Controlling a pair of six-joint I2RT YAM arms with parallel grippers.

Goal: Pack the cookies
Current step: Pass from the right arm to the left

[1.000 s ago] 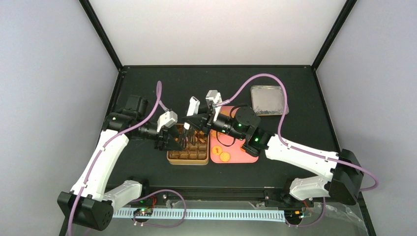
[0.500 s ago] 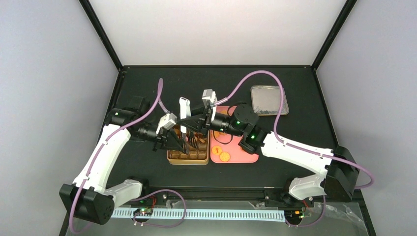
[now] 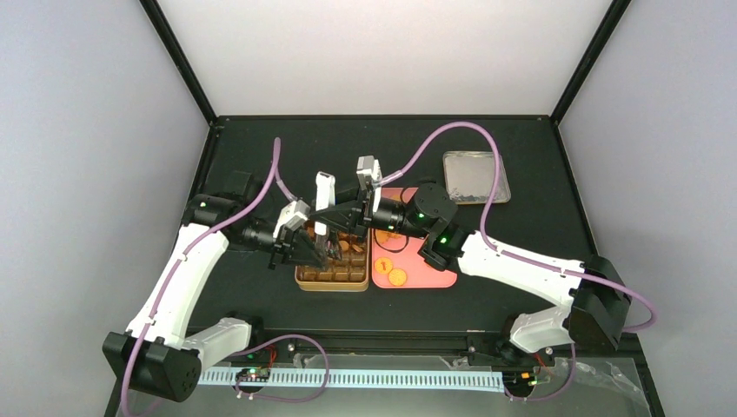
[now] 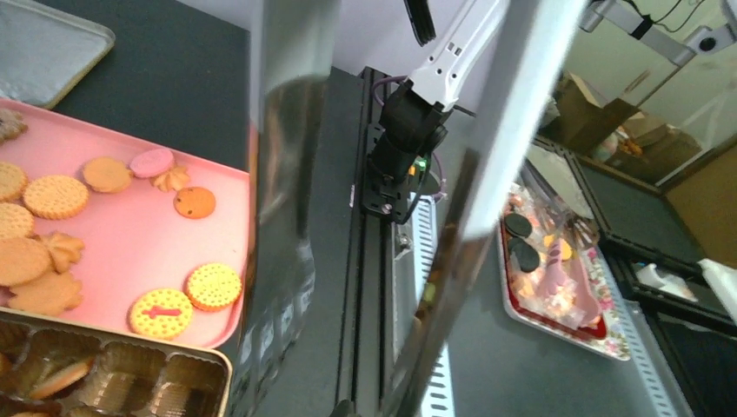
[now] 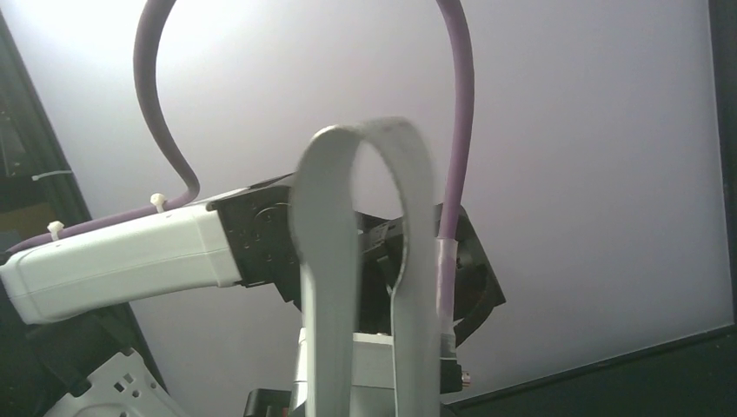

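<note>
Pink tray [image 4: 113, 239], cookies [image 4: 56, 196] spaced, edge beside tin [image 3: 331, 281]; right gripper [image 3: 336, 216] clamps tongs [image 5: 330, 261].

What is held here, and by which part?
The tongs: the right claw grips their arms below the bend; the left claw seems shut on them lower down, fingers unseen.

The cookies [image 4: 54, 196] are orange-golden, the tray [image 4: 122, 243] pink, the tongs [image 4: 282, 174] silver

I'm seeing grey tongs [image 5: 328, 287] standing upright mid-view, looped end on top. Behind them a white arm link [image 5: 122, 261] is reaching in from the left, and a purple cable [image 5: 465, 113] is arching overhead against a pale wall [image 5: 591, 174].
</note>
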